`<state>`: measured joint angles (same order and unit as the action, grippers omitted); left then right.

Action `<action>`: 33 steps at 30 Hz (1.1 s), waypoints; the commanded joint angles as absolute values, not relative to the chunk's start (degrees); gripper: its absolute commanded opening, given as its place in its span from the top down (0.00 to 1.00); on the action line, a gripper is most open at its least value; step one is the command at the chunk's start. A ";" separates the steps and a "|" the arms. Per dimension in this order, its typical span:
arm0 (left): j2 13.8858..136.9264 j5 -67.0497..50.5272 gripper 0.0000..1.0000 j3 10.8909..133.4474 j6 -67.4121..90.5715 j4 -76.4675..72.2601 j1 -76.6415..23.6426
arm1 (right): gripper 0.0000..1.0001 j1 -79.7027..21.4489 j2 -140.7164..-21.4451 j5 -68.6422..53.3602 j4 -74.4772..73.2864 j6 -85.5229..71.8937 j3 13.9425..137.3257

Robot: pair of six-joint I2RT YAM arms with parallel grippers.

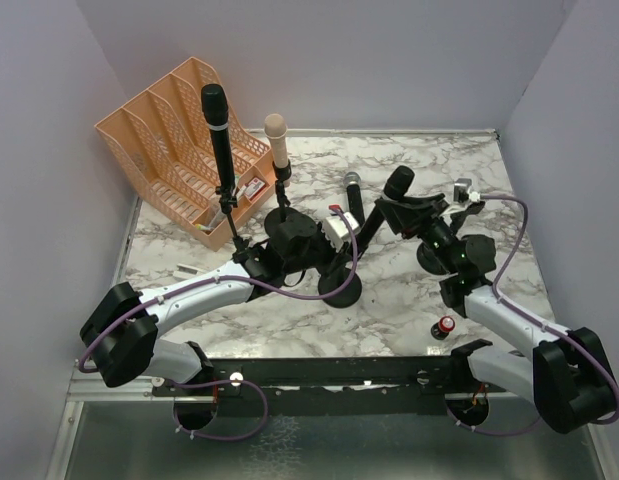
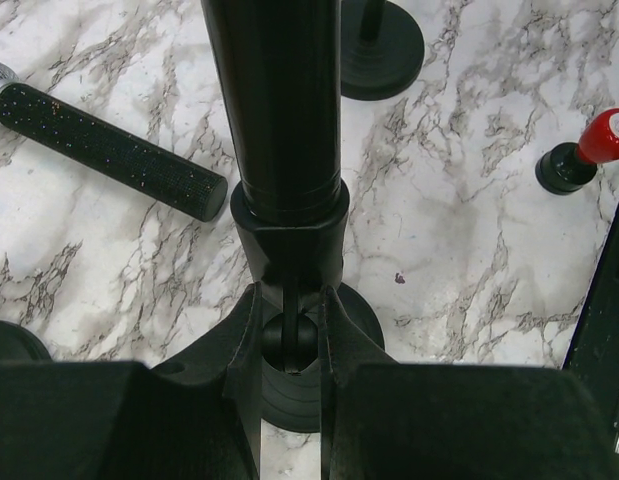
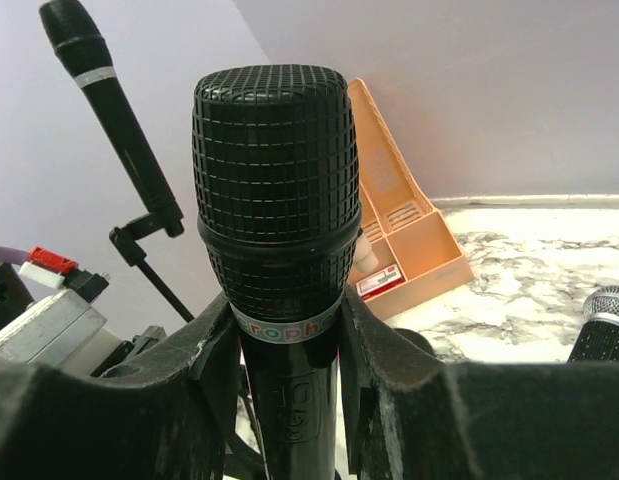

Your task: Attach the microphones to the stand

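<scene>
White marble with grey veins covers the bench (image 1: 439,160). The file rack (image 1: 174,120), upper left of the top view, is peach-orange. The banded microphone (image 1: 219,130) is black with one pale ring. Beside it stands the peach-pink microphone (image 1: 278,140). The speckled microphone (image 2: 109,150) has a black handle and silver head. The stamp (image 2: 589,150) is black, with a red handle. The stand (image 2: 289,230) is black. The gridded microphone (image 3: 274,200) is black with coloured letters on its collar.

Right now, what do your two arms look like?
The left arm and right arm have white links between chunky black joints. A thin purple cable loops along each. The left end effector and right end effector are black, with two fingers each.
</scene>
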<state>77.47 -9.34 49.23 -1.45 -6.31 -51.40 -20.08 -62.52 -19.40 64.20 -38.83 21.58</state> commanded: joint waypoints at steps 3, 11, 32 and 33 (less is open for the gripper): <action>78.14 -6.69 1.00 48.47 -0.25 -10.72 -51.26 | 0.98 -21.46 -65.51 -35.23 39.89 -29.85 24.96; 77.57 -6.21 1.00 47.86 -0.22 -10.75 -51.28 | 0.98 -21.46 -65.15 -36.48 36.36 -31.84 25.06; 78.43 -2.12 1.00 46.80 3.73 -13.93 -51.31 | 0.99 -26.01 -66.72 -21.55 49.71 -46.02 12.86; 78.42 -2.11 1.00 46.76 3.75 -13.97 -51.33 | 0.99 -26.28 -67.00 -21.64 49.66 -45.93 12.89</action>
<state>76.97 -7.38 47.42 1.65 -9.13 -51.62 -21.37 -63.72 -11.40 66.98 -43.94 17.69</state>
